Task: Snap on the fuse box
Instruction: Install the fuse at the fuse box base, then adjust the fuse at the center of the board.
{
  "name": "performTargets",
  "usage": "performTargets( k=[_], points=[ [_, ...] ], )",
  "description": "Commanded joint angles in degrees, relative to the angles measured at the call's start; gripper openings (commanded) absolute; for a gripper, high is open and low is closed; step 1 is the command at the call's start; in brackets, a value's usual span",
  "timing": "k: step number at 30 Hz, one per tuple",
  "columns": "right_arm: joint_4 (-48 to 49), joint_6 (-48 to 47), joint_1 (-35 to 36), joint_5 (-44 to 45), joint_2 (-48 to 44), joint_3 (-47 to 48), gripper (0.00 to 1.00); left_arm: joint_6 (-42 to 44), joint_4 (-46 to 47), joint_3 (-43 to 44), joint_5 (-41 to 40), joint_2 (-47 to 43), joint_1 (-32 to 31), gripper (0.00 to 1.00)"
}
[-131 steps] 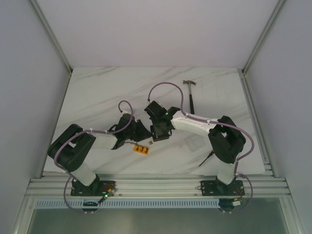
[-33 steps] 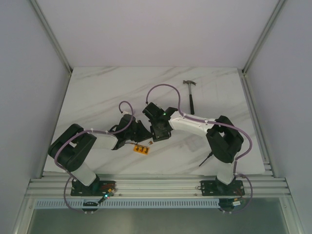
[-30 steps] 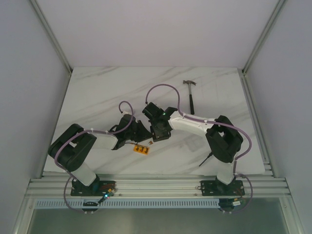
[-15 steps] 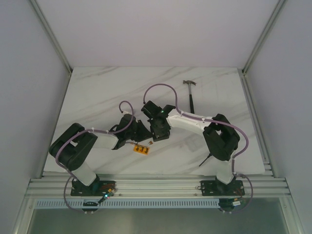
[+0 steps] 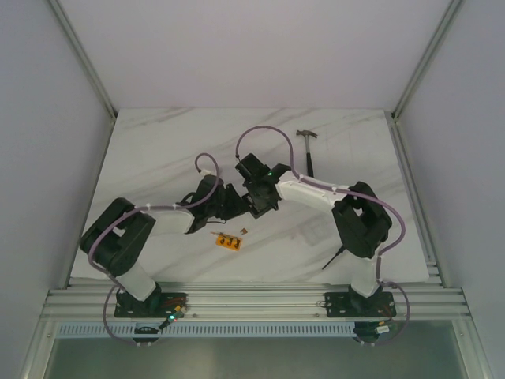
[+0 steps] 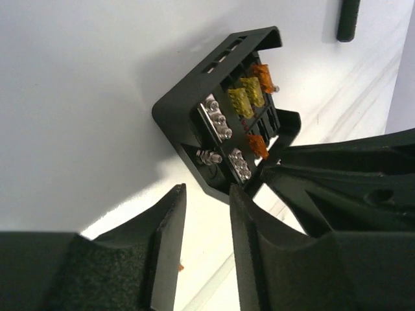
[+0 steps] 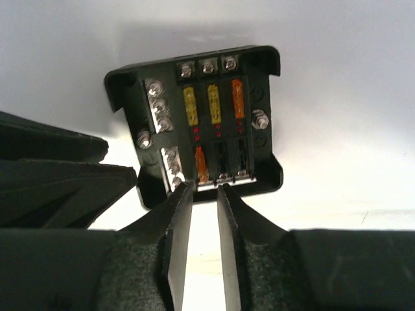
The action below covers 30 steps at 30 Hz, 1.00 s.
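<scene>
R gripper nr fuse box, hammer behind

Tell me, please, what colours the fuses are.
Yellow and orange, inside the black square plastic fuse box; right wrist view.

Right tool fingers slightly apart, tips at fuse box near edge.

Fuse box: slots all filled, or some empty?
Partly filled. Right wrist view: the fuse box holds two yellow fuses and two orange fuses; two lower slots sit empty.
</scene>
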Motion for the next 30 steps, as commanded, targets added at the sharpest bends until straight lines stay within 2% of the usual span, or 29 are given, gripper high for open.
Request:
performTargets(
  k=[1,8,13,20,23,30],
  points=[
    [1.98,-0.35,2.45,-0.10,-6.20,-2.71,0.32,2.59,-4.83,-1.71,-3.17,-6.65,0.35,0.45],
    [4.83,2.06,8.26,-0.80,-9.48,-6.94,0.40,4.03,-11.08,-7.94,-8.71,-20.54,1.35,0.62],
    [6.91,2.86,11.34,-0.61,-5.27,-6.00,0.41,4.77,-15.59,-12.03,-11.84,-28.84,3.44,0.77],
    [7.58,3.91,11.71,2.72,1.06,-2.74,0.41,5.21,-21.09,-15.48,-15.68,-37.21,5.51,0.95],
    [7.64,4.06,11.74,2.43,2.98,-2.02,0.41,5.55,-23.24,-16.01,-17.28,-39.36,5.71,1.00],
    [6.27,3.88,11.77,-0.06,3.56,-3.19,0.42,5.85,-24.57,-16.16,-18.24,-40.90,5.81,1.00]
  ],
)
